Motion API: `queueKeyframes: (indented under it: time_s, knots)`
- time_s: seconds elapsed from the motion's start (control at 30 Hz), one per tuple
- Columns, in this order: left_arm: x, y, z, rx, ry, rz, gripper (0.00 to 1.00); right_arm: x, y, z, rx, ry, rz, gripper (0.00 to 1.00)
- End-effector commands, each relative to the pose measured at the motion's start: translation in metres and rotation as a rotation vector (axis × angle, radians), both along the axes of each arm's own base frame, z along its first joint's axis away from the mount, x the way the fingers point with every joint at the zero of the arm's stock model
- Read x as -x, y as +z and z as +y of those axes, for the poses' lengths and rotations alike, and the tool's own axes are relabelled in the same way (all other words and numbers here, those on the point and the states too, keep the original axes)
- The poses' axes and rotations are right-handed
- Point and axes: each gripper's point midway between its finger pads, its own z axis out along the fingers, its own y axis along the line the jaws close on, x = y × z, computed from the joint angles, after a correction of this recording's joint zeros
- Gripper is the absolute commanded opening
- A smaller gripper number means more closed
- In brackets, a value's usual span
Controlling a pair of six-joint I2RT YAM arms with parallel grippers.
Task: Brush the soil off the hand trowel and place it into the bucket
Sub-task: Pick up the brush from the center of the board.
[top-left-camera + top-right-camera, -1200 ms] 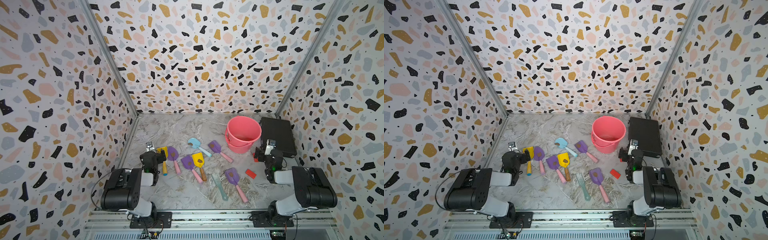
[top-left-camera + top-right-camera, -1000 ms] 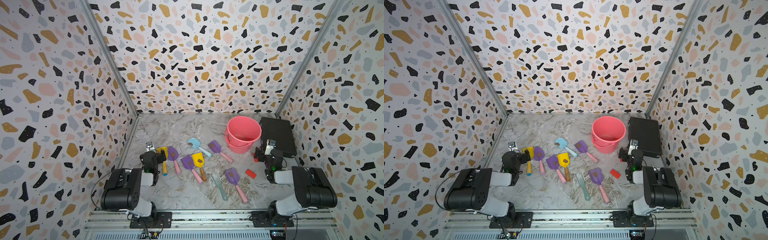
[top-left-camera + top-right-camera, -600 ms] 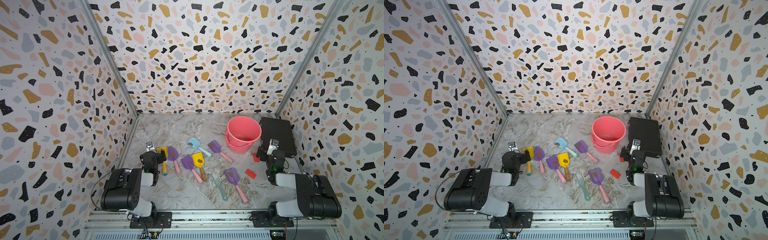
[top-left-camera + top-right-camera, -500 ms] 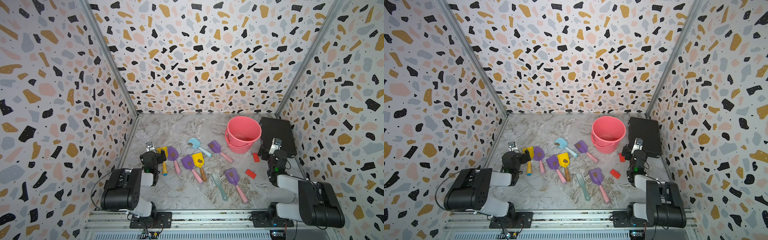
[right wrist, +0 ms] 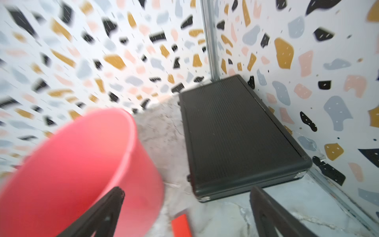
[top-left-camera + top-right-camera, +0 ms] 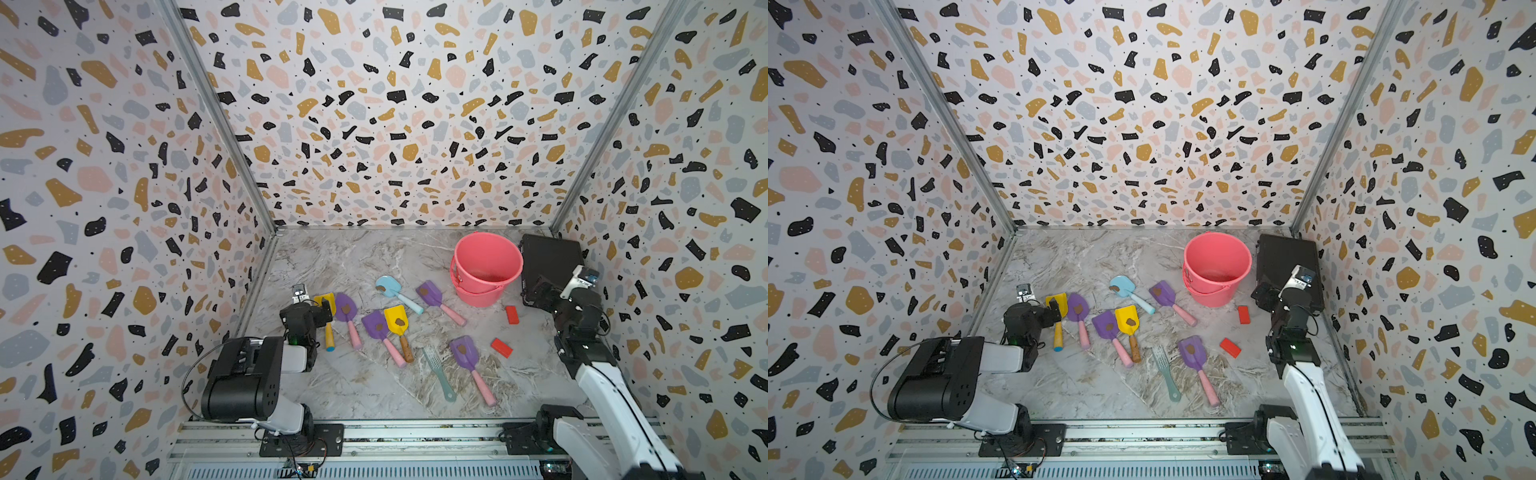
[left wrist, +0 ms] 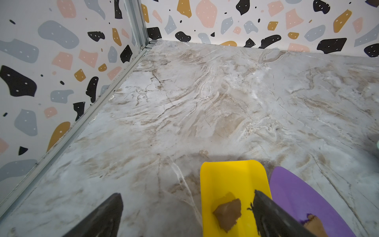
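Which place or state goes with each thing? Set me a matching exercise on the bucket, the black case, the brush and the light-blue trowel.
Things:
1. bucket
2. black case
3. brush
4. light-blue trowel

Places or states:
A. lies flat, nearest the front of these four
B. carries a soil blob on its blade
C. stands upright, mouth up
D. lies flat in the far corner

Pairs: 1-C, 2-D, 3-A, 4-B

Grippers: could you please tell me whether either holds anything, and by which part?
Nothing is held; the left gripper and right gripper both stand open, empty.
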Motion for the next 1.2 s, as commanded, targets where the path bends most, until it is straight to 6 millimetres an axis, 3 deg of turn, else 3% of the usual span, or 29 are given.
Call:
queueKeyframes:
  time_s: [0.0,0.13,0.27,0.37,0.47,0.63,0.77,0.9,1.03,1.17]
  knots:
    - [-0.008,0.014,0.001,-0.011,-0.009,-0.048,0.99,0.056,-0.032,0.03,-0.233,0.078,0.271,1.0]
    - [-0.008,0.015,0.0,-0.011,-0.009,-0.051,0.99,0.108,-0.046,0.068,-0.344,0.232,0.485,0.97]
    - [-0.003,0.032,0.001,-0.02,-0.006,-0.095,0.99,0.138,-0.061,0.099,-0.472,0.366,0.613,0.96]
    - [0.011,0.068,0.005,-0.035,0.038,-0.125,0.99,0.161,-0.075,0.121,-0.56,0.47,0.732,0.95]
    - [0.028,0.116,0.01,0.115,0.135,-0.19,0.99,0.174,-0.084,0.133,-0.566,0.547,0.815,0.93]
    - [0.023,0.152,-0.053,0.467,-0.045,-0.047,0.99,0.168,-0.095,0.155,-0.524,0.656,0.882,0.88]
    - [0.043,0.161,-0.101,0.604,-0.114,0.146,0.99,0.161,-0.107,0.178,-0.411,0.728,0.921,0.87]
    - [0.075,0.156,-0.164,0.734,-0.268,0.349,1.0,0.157,-0.121,0.2,-0.282,0.779,0.954,0.84]
    - [0.122,0.139,-0.218,0.864,-0.369,0.501,0.95,0.154,-0.137,0.215,-0.136,0.803,0.978,0.81]
    - [0.167,0.118,-0.252,0.983,-0.41,0.628,0.9,0.149,-0.153,0.232,-0.084,0.828,0.979,0.79]
